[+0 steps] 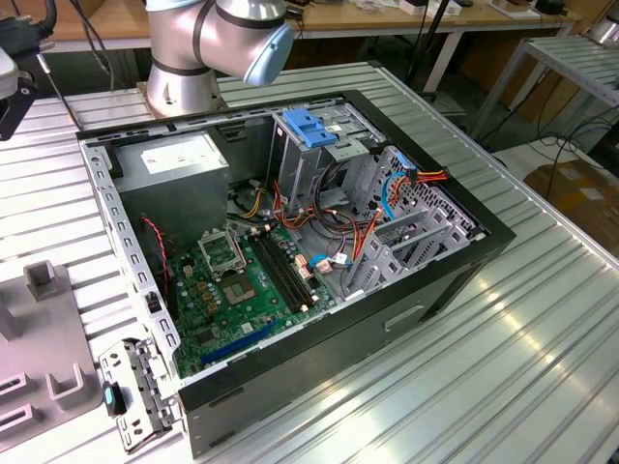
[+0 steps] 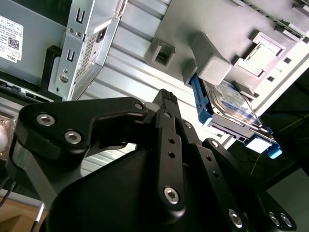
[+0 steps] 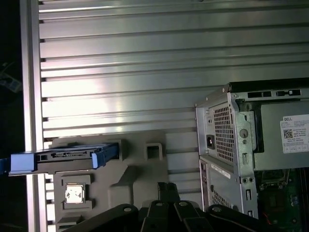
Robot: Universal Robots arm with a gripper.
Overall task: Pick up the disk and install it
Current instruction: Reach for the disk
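The disk stands on its edge in a slot of a grey holder plate; its blue side rails and dark body show. In the second wrist view the disk shows its label face, tucked under a grey block of the holder. My gripper hangs above the holder, off to the side of the disk and apart from it. Its black fingertips are pressed together with nothing between them. The open computer case lies on the table beside the holder.
Inside the case are a grey power supply box, a green motherboard, a drive cage with a blue bracket and loose cables. The arm's base stands behind the case. The ribbed metal table extends around it.
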